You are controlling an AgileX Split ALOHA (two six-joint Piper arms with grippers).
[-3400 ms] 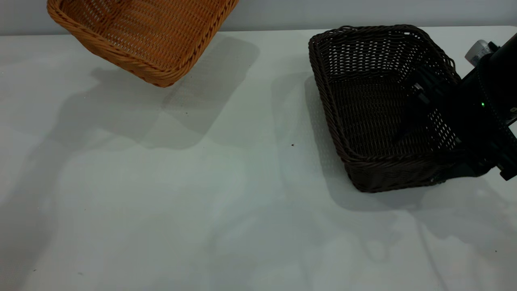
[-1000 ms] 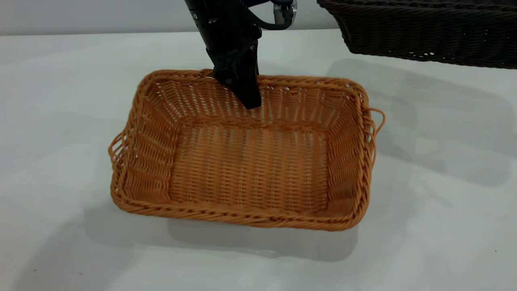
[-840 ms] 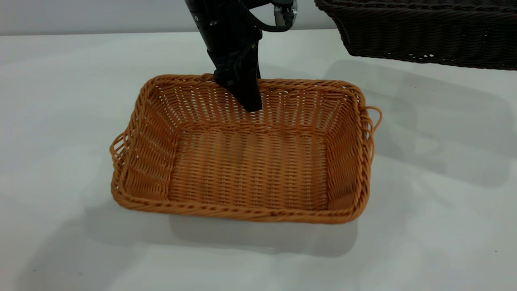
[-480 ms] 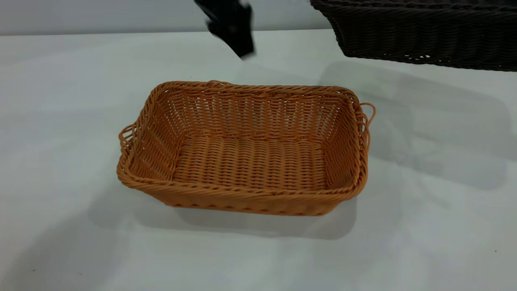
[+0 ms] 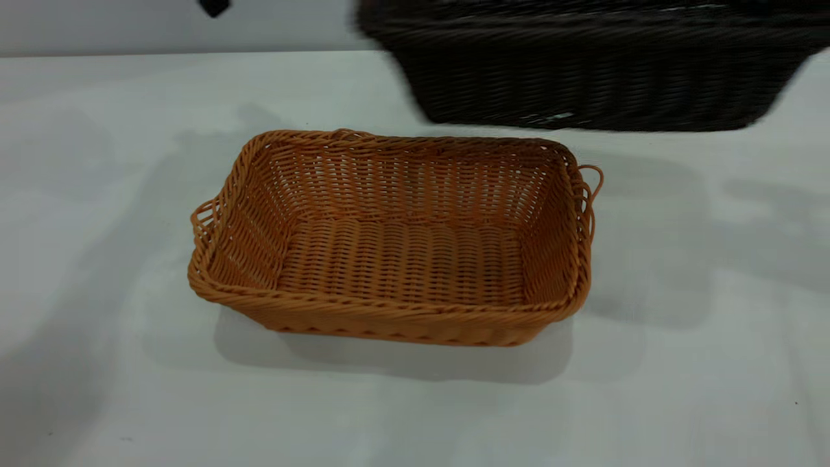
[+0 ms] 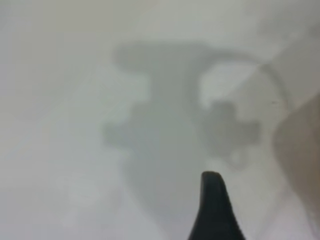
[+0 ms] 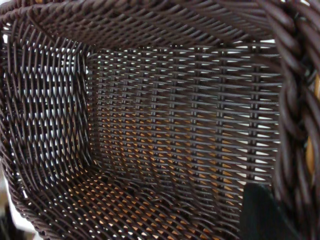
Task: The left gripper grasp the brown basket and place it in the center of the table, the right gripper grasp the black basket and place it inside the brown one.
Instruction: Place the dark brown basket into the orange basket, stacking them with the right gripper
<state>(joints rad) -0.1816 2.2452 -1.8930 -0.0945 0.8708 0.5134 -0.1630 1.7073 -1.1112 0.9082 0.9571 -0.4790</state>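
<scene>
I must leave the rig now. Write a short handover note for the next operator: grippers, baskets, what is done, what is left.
Left gripper: away from the baskets, over bare table, holding nothing.
Right gripper: at the rim of the black basket, which hangs in the air behind the brown basket.
Done: the brown basket sits alone at the table's center.
Left: bring the black basket over it, lower it inside, then let go.

Brown basket [image 5: 402, 272]: orange-tan wicker, rectangular, braided rim, loop at each short end; upright, flat on table [image 5: 97, 389], roughly mid-table, empty. Black basket [image 5: 583, 71]: dark woven wicker, open-weave sides; airborne above table, behind brown basket's far rim, motion-blurred. Orange visible through its weave [image 7: 165, 130] in right wrist view.
</scene>
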